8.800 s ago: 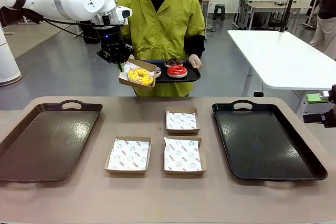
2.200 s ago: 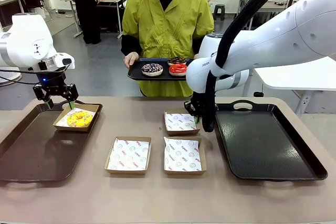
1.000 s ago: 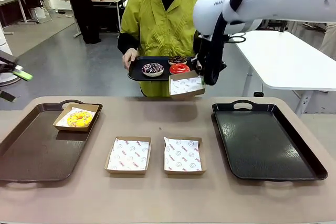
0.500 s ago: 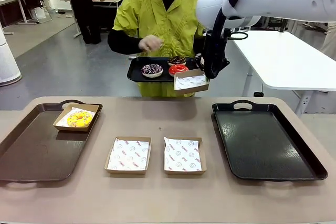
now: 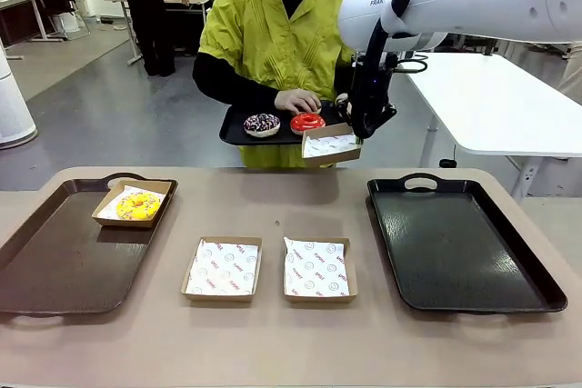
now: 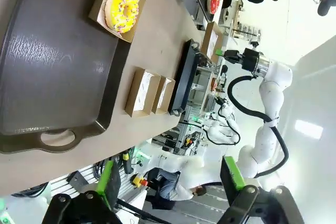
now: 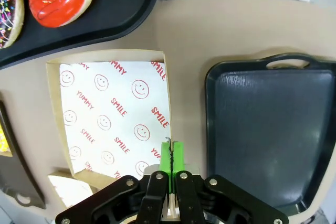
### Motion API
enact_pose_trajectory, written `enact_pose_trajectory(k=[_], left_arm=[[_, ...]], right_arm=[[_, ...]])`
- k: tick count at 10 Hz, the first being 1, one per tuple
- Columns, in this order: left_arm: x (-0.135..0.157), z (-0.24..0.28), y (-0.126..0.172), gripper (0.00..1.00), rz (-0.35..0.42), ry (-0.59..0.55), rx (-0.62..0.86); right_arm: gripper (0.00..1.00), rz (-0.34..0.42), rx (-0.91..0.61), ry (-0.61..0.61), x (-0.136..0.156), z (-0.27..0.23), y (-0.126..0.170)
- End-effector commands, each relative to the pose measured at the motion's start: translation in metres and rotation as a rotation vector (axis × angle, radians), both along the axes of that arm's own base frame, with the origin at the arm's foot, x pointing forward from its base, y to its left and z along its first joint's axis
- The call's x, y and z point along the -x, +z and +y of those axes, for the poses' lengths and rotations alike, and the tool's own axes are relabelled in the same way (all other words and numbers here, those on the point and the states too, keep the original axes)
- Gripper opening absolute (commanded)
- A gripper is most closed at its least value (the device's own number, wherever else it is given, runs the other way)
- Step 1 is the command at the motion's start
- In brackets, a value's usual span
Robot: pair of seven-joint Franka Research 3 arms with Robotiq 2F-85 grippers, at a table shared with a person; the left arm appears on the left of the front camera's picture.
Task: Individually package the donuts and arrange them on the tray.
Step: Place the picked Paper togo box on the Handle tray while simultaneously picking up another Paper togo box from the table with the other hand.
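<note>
**Handover at the far edge of the table.** Half a second before this moment the person's hand (image 5: 298, 100) is raised over the serving tray (image 5: 235, 130). It now lies on that tray at 12 o'clock from the red donut (image 5: 307, 123), covering the spot where the dark chocolate donut sat, so a pick from there is probably under way. The right gripper (image 5: 357, 134), which earlier carried the held box (image 5: 331, 144) up from the table, now keeps it level against the serving tray's 3 o'clock end. Its green pads are pressed together on the box's right wall. This box holds only its printed liner, so the second packaging is judged ready to receive a donut. The sprinkled donut (image 5: 262, 123) lies on the serving tray at 9 o'clock from the red one. The left gripper (image 6: 169, 178) has drawn back from the table and hangs with its fingers wide apart, gripping nothing. The left tray (image 5: 55, 270), at the table's 9 o'clock, carries one filled box (image 5: 102, 215) near its 1 o'clock corner with the yellow donut (image 5: 138, 207) inside. The right tray (image 5: 455, 252), at 3 o'clock, is bare. Two empty boxes (image 5: 222, 268) (image 5: 316, 268) lie side by side at the table's centre. One of four donuts is packaged.
</note>
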State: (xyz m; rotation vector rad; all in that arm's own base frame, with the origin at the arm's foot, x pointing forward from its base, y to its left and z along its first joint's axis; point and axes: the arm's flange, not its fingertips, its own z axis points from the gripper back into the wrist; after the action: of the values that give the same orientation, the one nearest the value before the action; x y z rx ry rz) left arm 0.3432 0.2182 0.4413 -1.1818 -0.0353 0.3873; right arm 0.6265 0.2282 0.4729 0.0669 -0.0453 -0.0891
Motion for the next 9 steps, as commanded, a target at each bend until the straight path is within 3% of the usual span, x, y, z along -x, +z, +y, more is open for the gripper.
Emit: enact_pose_trajectory(k=[1,9], left_arm=[[0.0083,-0.0056,0.0054,1.00,-0.016,0.005,0.008],[0.0083,-0.0056,0.0054,1.00,-0.016,0.005,0.008]], right_arm=[[0.00,-0.003,-0.001,0.000,-0.0004,-0.0009,-0.0004],[0.00,-0.003,-0.001,0.000,-0.0004,-0.0009,-0.0004]])
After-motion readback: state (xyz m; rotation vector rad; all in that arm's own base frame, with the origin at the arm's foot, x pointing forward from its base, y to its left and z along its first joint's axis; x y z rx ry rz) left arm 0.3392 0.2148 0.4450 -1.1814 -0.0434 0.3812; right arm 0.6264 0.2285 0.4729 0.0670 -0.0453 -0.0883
